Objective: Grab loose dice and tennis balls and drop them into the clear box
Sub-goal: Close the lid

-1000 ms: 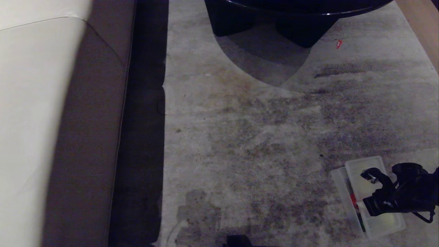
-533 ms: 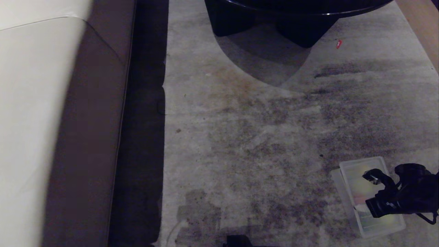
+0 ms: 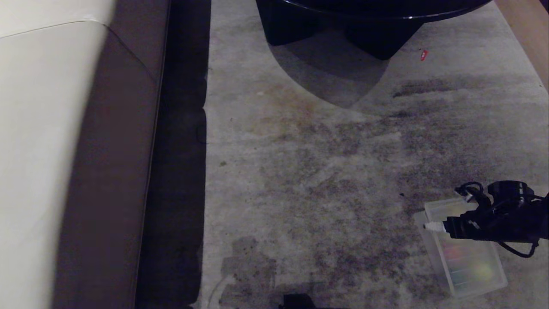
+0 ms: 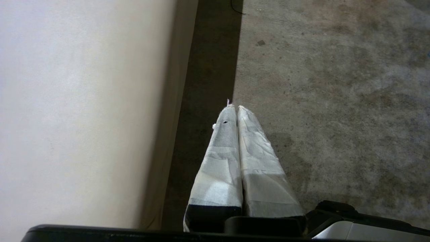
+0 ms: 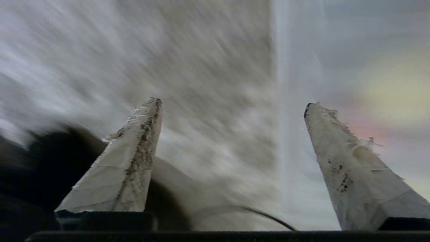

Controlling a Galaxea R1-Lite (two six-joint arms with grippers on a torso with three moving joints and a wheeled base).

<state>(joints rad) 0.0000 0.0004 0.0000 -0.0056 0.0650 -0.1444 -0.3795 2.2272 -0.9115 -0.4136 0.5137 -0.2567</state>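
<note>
Clear box (image 3: 465,262) under right claw (image 5: 231,104) | wrist: spread, empty | left claw (image 4: 237,107) closed

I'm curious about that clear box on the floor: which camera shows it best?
The head view: the whole clear box lies there, faint colours inside. The right wrist view gives only a blurred streak of it; the left wrist view shows none.

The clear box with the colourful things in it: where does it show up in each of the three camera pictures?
Head view: the clear box lies on the carpet at lower right, its far end under the right gripper.
Left wrist view: not in it; only the shut left gripper, the carpet and a pale sofa.
Right wrist view: a pale blur at right, beyond the open fingers.
Shared landmark: the grey carpet.
</note>
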